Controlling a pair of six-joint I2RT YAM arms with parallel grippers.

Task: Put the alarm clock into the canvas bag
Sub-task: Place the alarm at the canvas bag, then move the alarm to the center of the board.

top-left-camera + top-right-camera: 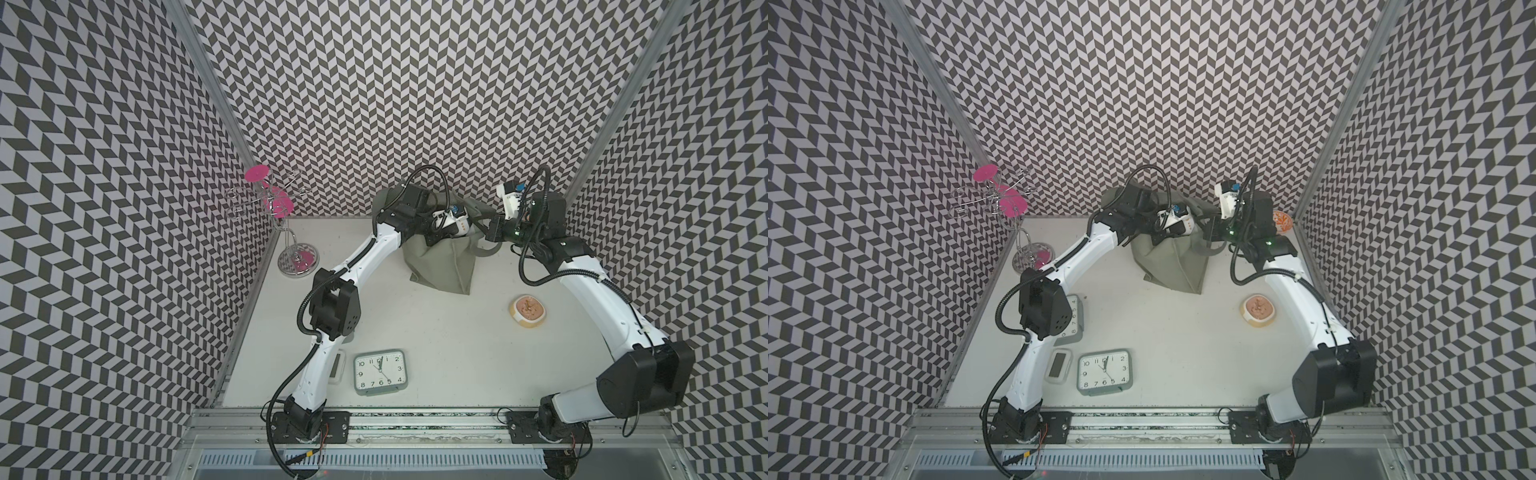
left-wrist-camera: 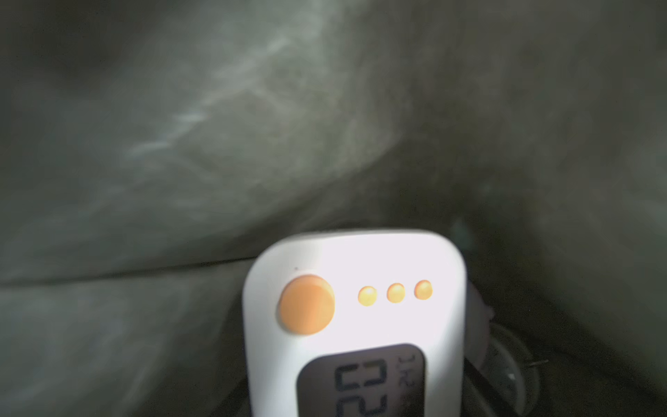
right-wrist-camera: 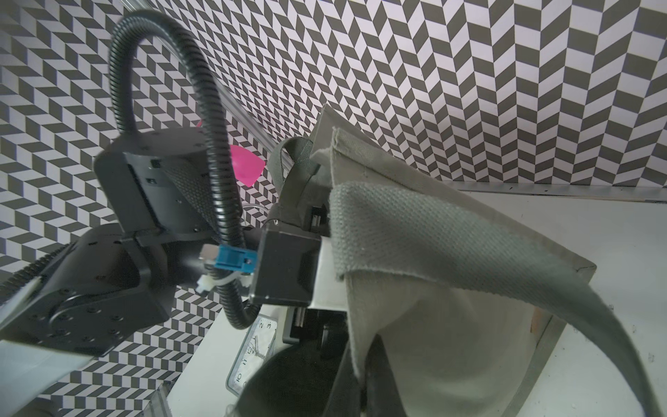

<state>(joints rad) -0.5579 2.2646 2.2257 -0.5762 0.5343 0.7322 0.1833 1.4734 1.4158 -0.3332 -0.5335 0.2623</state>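
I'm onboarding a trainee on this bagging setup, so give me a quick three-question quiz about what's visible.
1. True or false: the square analog clock lies face up on the table.
2. The right tool is shut on: A) the canvas bag B) a bowl C) a clock.
3. What colour are the buttons on the white digital clock in the left wrist view?
Key: 1 true; 2 A; 3 orange.

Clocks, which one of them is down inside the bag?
The white digital clock with orange buttons, surrounded by the grey-green fabric of the bag. The square dial clock and the small digital one lie out on the table.
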